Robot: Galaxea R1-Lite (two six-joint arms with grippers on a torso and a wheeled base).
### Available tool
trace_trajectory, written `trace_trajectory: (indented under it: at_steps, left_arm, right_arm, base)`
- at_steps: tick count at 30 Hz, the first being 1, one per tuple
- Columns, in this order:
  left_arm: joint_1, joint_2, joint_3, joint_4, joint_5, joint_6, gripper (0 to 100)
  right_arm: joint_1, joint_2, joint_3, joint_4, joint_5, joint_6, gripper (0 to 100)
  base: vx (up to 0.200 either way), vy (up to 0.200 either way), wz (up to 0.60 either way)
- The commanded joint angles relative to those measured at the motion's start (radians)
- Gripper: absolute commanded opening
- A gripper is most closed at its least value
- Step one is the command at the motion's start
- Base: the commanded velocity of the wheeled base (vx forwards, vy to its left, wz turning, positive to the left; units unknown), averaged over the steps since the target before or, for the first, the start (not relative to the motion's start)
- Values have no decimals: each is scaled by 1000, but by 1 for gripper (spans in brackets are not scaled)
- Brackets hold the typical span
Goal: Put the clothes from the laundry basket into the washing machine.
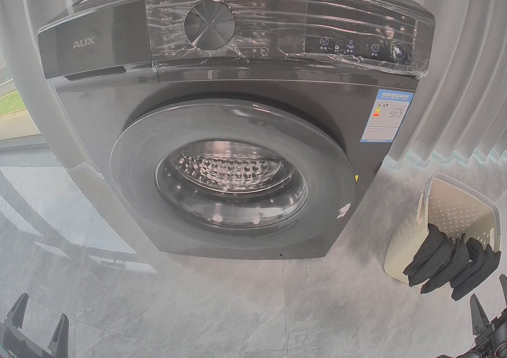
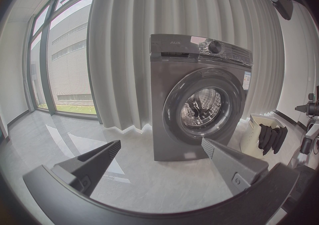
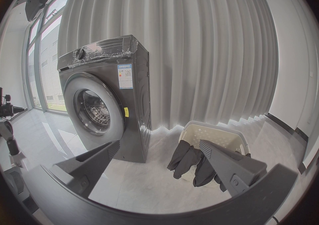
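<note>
- Both claws are wide open and holding nothing: left claw [image 2: 160, 142] and right claw [image 3: 159, 142] just hang over the floor [image 1: 211, 311].
- Right wrist view peeks into the laundry basket [image 3: 216, 132], while head view faces the washing machine [image 1: 237, 110] door, which is shut.
- Black clothes [image 1: 449, 261] are draped over the basket's rim, right of the machine.

Drawer front [image 1: 90, 43]: you see a short pale logo, upper left of the washing machine [image 1: 95, 126].
Dial [image 1: 209, 25]: small print rings it under film, too small to read.
Touch panel [image 1: 364, 46]: lit icons with small labels.
Energy label [image 1: 386, 115]: blue header, coloured bars, QR code; the wording is illegible.
</note>
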Motion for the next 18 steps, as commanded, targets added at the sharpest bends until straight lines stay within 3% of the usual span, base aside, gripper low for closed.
trace_trajectory:
  at_steps: [1,7,16,18]
  left_arm:
    - [0,-12,16,0,0,1,100]
    - [0,-12,16,0,-1,-8,100]
    - [0,-12,16,0,-1,-5,100]
    - [0,-12,16,0,-1,-2,100]
  right_arm:
    - [0,-1,18,0,1,0,100]
    - [0,0,18,0,1,0,100]
    - [0,-1,18,0,1,0,100]
    - [0,0,18,0,1,0,100]
  base:
    - [0,0,0]
    - [0,0,0]
    - [0,200,0]
    - [0,0,0]
